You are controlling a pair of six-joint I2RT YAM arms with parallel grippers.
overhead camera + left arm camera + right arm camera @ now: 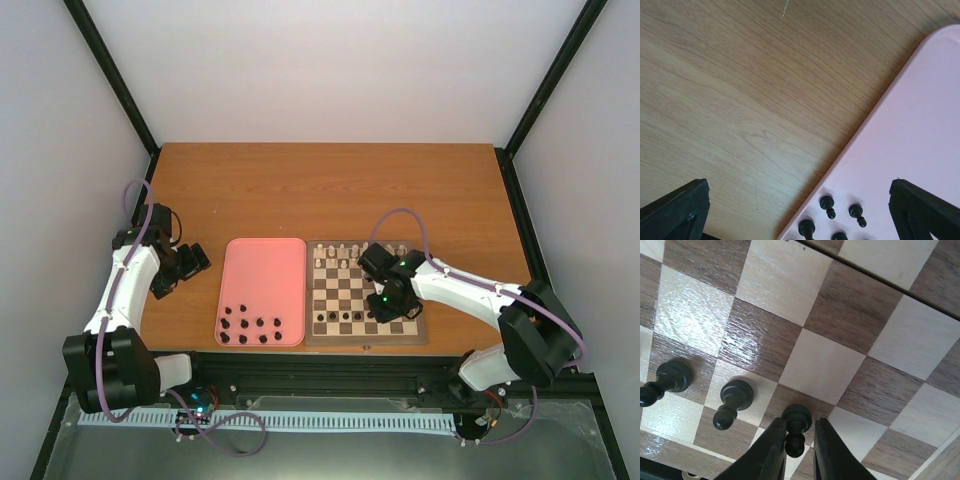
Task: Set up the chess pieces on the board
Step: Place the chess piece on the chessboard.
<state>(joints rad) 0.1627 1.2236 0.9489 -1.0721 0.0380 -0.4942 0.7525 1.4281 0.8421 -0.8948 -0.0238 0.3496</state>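
**Right gripper straddles a dark pawn at the board's lower edge**

Right gripper (801,421) rises from the bottom centre of its wrist view with its two fingers (772,450) drawn close together, one on each side of a dark pawn (795,442). The left finger lies against the pawn's head. A thin sliver of gap shows on the other side, so I cannot tell whether the pawn is pinched or merely flanked. The pawn stands upright on the board (822,365), near its lower edge in that view. Two more dark pawns (735,395) stand in a line to its left, each on its own square and apart from one another.

In the top view this gripper sits over the lower right part of the board, right of centre in the frame. A short row of dark pieces runs along the board's bottom edge to the gripper's left. The cream pieces (335,250) stand along the board's top edge, with a few in the row just below.

Touching the board's left side lies a pink tray (265,270). A cluster of dark pieces (250,330) stands in three loose rows at its bottom end.

Left gripper (799,185) hangs at the left of the top view, just beside the tray's upper left corner. Its fingers are spread wide and hold nothing. In its wrist view they sit in the two bottom corners, with bare wooden table (740,100) and a corner of the tray between them.
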